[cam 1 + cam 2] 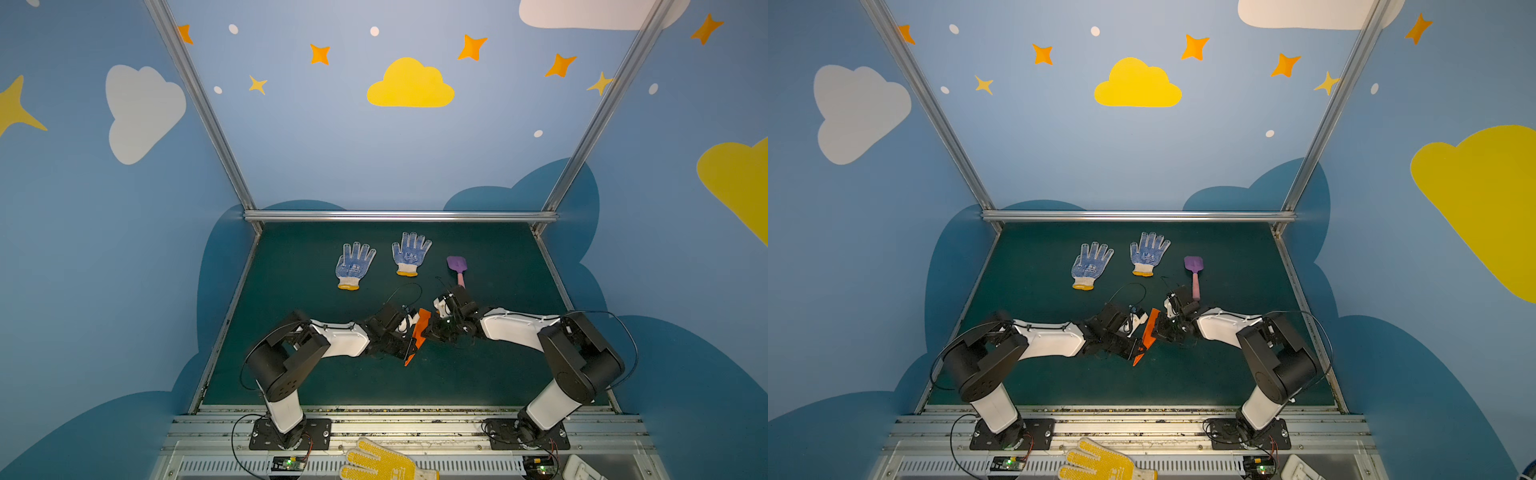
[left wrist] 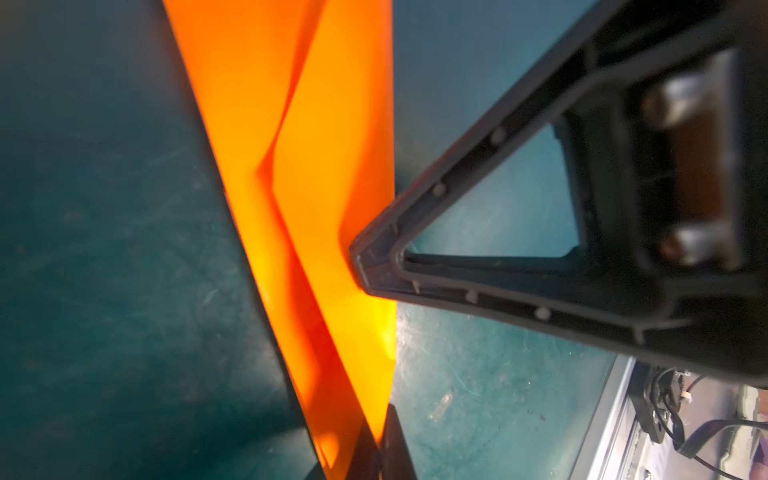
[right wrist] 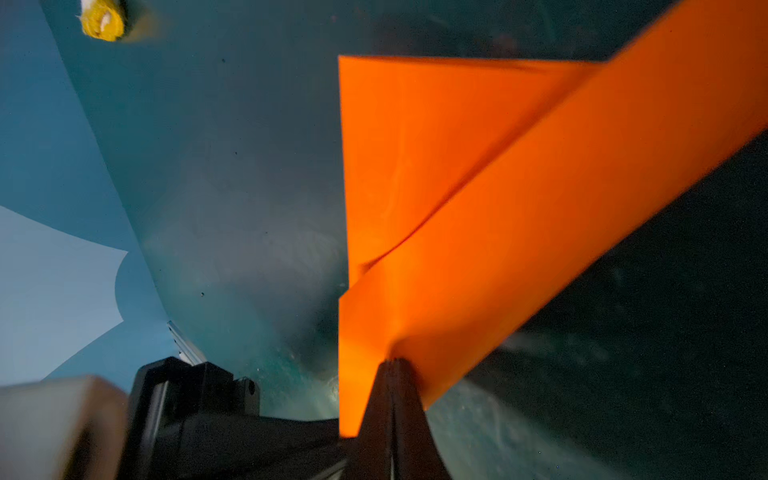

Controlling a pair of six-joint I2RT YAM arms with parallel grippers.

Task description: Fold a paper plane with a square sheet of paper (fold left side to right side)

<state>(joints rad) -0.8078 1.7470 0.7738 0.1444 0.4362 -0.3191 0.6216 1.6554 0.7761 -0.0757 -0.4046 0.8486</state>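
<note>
The square sheet of paper is folded into a narrow, pointed orange paper plane [image 1: 419,330] [image 1: 1149,332], held on edge above the green mat [image 1: 478,374] between my two arms. My left gripper [image 1: 411,348] [image 2: 380,440] is shut on the plane's near, pointed end. My right gripper [image 1: 430,330] [image 3: 392,365] is shut on its wide edge from the other side. In the left wrist view the creased wings [image 2: 332,166] spread upward and one of the right gripper's black fingers [image 2: 374,266] presses the paper. The right wrist view shows the folded flaps [image 3: 478,187].
Two white gloves with blue dots [image 1: 354,266] [image 1: 410,253] lie at the back of the mat. A purple-and-pink toy shovel [image 1: 457,268] lies just behind my right wrist. A yellow dotted glove [image 1: 382,461] rests on the front rail. Metal frame posts border the mat.
</note>
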